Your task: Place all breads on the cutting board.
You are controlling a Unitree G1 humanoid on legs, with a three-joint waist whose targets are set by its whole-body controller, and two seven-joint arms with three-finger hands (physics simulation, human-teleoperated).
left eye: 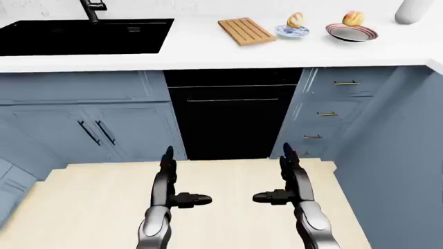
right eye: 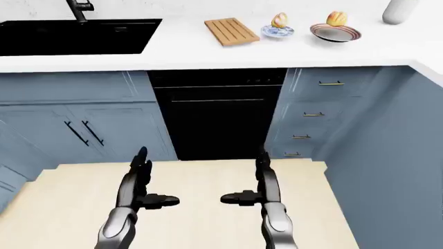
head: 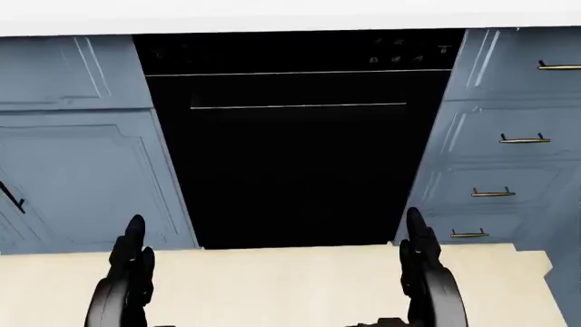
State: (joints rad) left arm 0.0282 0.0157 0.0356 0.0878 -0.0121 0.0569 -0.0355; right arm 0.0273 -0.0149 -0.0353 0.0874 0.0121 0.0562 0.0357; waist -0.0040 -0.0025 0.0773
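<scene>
A wooden cutting board (left eye: 246,30) lies on the white counter (left eye: 207,52), right of the sink. One bread (left eye: 295,19) sits on a small blue-patterned plate (left eye: 293,31) just right of the board. A second bread (left eye: 353,18) sits on a striped plate (left eye: 351,33) further right. My left hand (left eye: 173,181) and right hand (left eye: 282,179) are low in the view, over the pale floor, far below the counter. Both are open and empty, fingers up and thumbs turned inward.
A black sink (left eye: 83,36) with a faucet (left eye: 92,9) is set in the counter at the left. A black dishwasher front (left eye: 232,114) stands below the board, between blue cabinets (left eye: 83,114) and drawers (left eye: 332,109). A white cylinder (left eye: 414,10) stands at the counter's top right.
</scene>
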